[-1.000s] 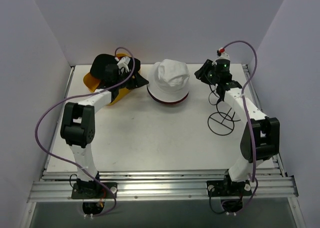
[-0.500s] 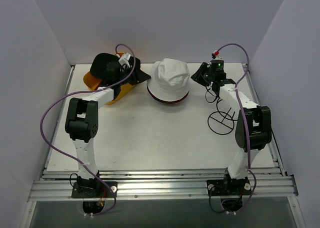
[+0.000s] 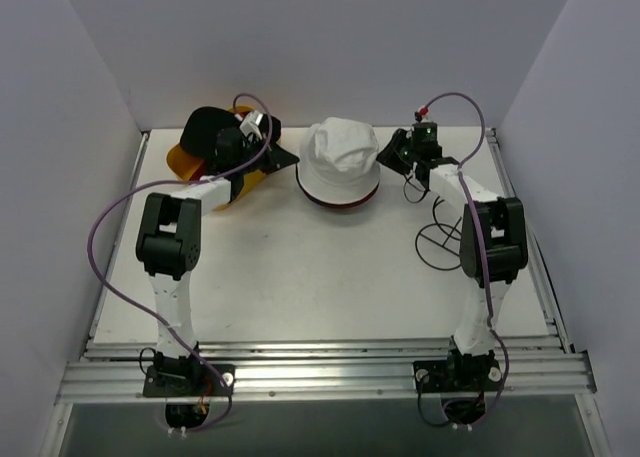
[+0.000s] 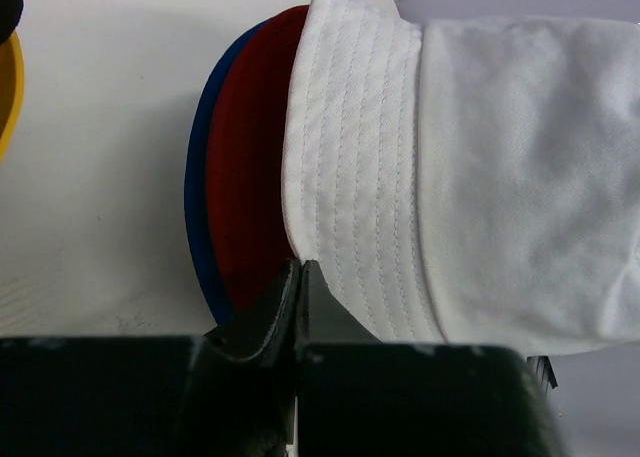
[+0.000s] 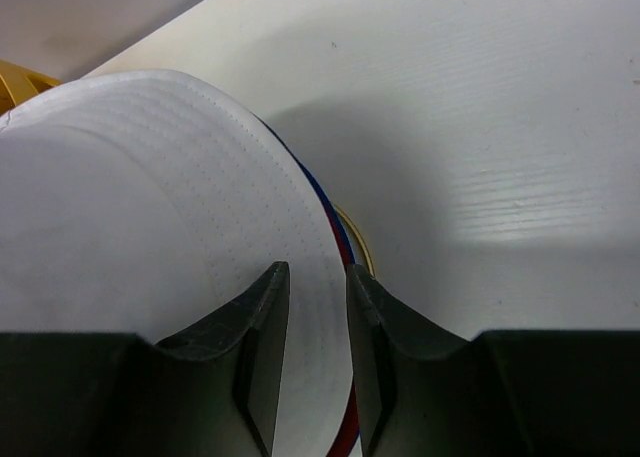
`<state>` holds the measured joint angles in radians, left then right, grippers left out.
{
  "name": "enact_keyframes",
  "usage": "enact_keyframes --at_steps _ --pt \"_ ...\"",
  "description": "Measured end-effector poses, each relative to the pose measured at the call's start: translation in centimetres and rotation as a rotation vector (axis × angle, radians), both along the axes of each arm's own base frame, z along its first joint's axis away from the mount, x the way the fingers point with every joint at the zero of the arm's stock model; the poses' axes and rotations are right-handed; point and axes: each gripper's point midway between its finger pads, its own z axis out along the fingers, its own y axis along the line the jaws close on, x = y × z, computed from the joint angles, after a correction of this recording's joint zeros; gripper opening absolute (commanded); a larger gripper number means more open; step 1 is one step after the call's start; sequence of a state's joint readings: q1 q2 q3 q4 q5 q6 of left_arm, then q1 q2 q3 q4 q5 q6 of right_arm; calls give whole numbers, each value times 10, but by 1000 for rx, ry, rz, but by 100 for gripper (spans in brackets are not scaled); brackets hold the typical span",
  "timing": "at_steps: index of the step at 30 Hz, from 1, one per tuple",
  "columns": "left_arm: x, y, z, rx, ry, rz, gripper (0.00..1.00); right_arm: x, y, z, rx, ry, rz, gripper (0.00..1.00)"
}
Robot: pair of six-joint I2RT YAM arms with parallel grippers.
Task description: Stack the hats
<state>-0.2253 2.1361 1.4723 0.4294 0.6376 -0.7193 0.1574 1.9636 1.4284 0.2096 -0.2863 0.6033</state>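
A white bucket hat (image 3: 340,152) tops a stack at the back centre; the brims of a maroon hat (image 4: 250,157) and a blue hat (image 4: 193,177) show beneath it. A black cap (image 3: 205,129) lies on the yellow basket (image 3: 180,162) at the back left. My left gripper (image 3: 295,157) is shut at the stack's left brim, its tips (image 4: 298,269) where white brim meets maroon, nothing visible between them. My right gripper (image 3: 385,157) hovers at the right brim, open; the white hat's (image 5: 150,197) brim shows in the gap of this gripper (image 5: 312,277).
A thin black wire dome frame (image 3: 443,242) stands on the table to the right, beside my right arm. A thin yellowish ring (image 5: 357,239) peeks out under the stack's right edge. Grey walls close the table on three sides.
My left gripper has shut and shifted right to the stack's left brim. My right gripper has moved left, up to the white hat's right brim.
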Motion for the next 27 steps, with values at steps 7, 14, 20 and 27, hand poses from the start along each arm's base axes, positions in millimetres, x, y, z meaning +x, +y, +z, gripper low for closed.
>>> enact_keyframes --at_steps 7,14,20,27 --pt "2 0 -6 2 19 6 2 10 12 -15 -2 12 20 25" --pt "6 0 -19 68 45 35 2 10 17 -24 -3 21 28 25" --pt "6 -3 -30 151 45 58 2 10 19 -27 -7 27 31 25" --pt "5 -7 -36 200 34 64 2 9 24 -28 -17 24 39 24"
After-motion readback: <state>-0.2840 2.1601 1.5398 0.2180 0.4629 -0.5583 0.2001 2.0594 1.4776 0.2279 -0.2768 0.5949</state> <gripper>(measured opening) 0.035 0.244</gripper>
